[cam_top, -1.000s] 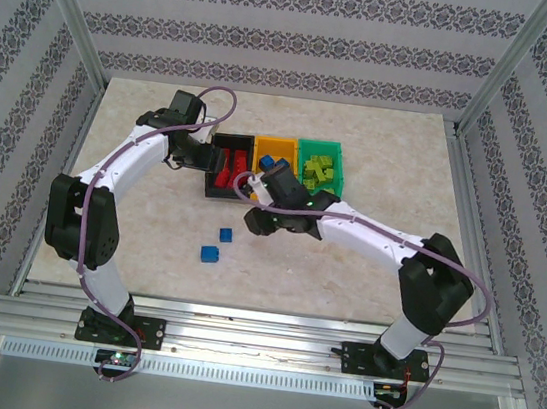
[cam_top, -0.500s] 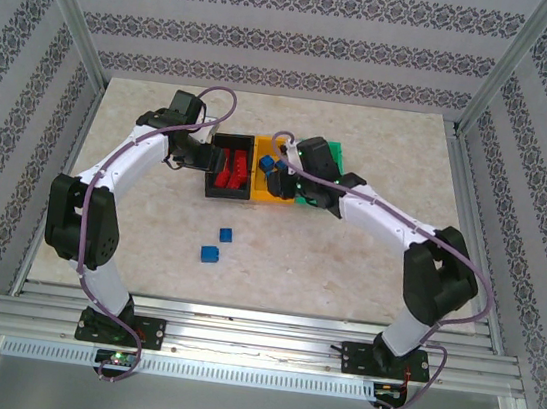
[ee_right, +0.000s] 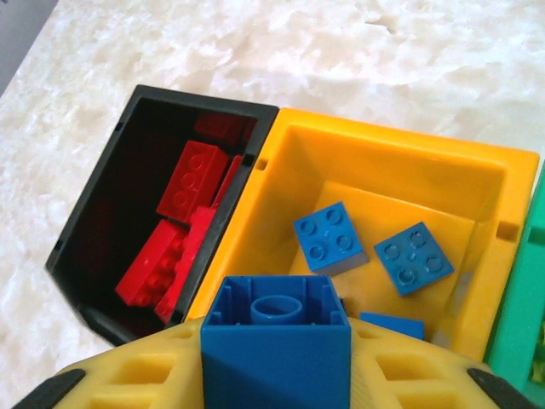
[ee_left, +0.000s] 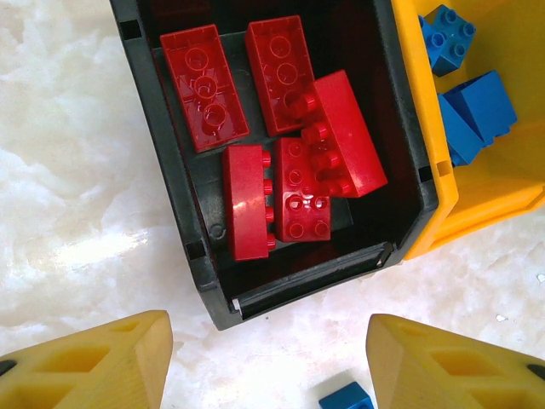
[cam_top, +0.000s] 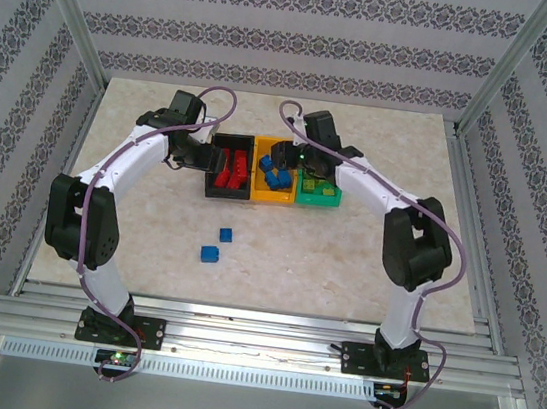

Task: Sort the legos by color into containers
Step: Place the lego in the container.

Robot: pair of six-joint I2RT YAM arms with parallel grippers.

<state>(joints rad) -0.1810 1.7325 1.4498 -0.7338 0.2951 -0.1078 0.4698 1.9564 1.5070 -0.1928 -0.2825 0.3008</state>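
Three bins stand in a row: black, orange-yellow and green. My right gripper hangs over the orange-yellow bin, shut on a blue brick held hollow side up. Below it lie loose blue bricks. My left gripper is open with nothing between its yellow fingers, hovering beside the near end of the black bin, which holds several red bricks. Two blue bricks lie on the table. The right arm hides part of the green bin.
The marble table top is ringed by an aluminium frame with patterned walls. A blue brick lies on the table near the left gripper's right finger. The green bin's edge borders the orange-yellow one.
The right arm swung from the middle of the table back and up to the orange-yellow bin, carrying the blue brick. The left arm has not moved.
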